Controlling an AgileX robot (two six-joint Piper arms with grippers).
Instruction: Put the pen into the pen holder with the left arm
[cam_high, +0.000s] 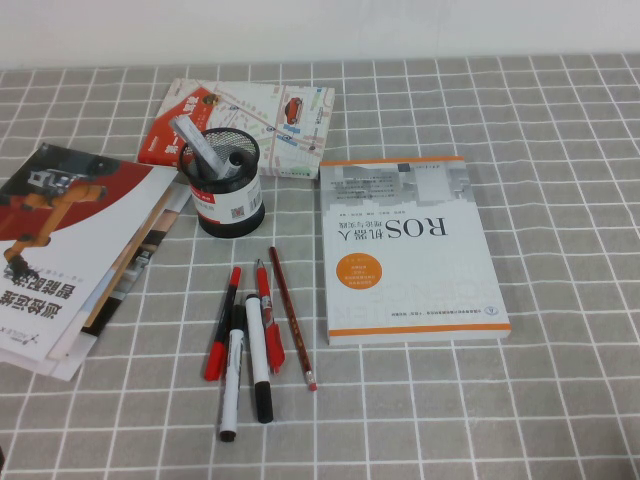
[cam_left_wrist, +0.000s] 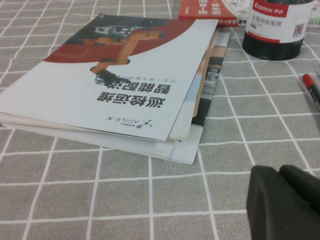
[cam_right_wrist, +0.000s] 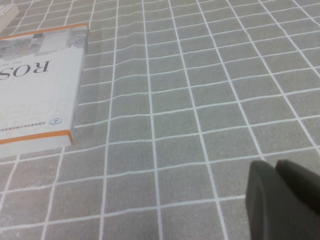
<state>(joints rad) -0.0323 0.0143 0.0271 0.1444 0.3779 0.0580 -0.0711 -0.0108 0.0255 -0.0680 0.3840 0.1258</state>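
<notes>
The pen (cam_high: 222, 322) lies on the table (cam_high: 560, 120) in front of the holder (cam_high: 225, 185), its length running toward the cup. The left claw (cam_left_wrist: 280, 200), pressed together, hangs low beside the booklets (cam_left_wrist: 115, 90), nearer. The right claw (cam_right_wrist: 280, 197), also together, sits apart.

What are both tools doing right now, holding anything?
Left tool: closed, empty, low over the tablecloth beside the booklets.
Right tool: closed, empty, above bare cloth.
</notes>
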